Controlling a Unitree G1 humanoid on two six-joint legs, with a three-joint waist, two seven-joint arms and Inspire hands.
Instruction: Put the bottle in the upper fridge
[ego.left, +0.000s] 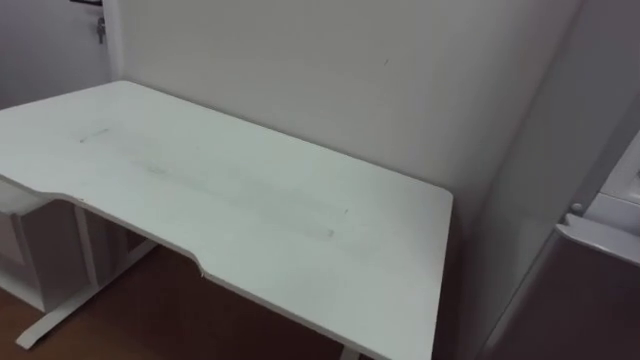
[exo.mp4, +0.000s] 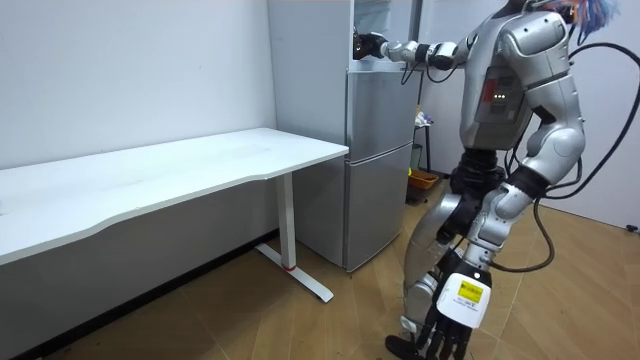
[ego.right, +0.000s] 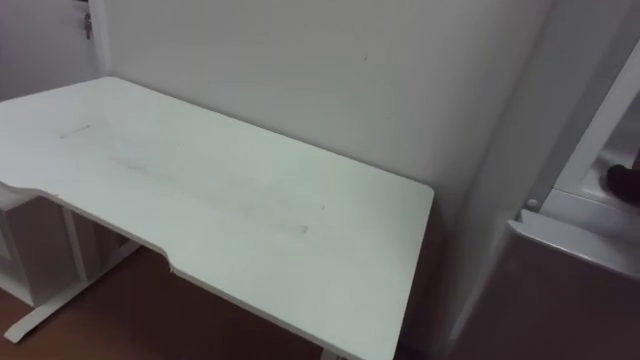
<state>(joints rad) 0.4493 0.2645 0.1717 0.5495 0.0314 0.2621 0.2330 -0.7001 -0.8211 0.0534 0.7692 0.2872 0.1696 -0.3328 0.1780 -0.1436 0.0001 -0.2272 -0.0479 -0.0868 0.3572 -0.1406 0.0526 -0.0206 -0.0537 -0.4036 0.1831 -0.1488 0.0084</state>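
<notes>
I stand in front of a tall grey fridge at the right end of the table. My right arm reaches forward at shoulder height, with my right hand at the opening of the upper fridge compartment. That hand also shows as a dark shape at the right edge of the right eye view, just inside the white compartment. I cannot tell what it holds. My left hand hangs low beside my leg, its fingers relaxed and pointing down, with nothing in it.
A long white table stands against the wall to my left, its right end close to the fridge side. The lower fridge door is closed. A small bin sits on the wooden floor behind the fridge.
</notes>
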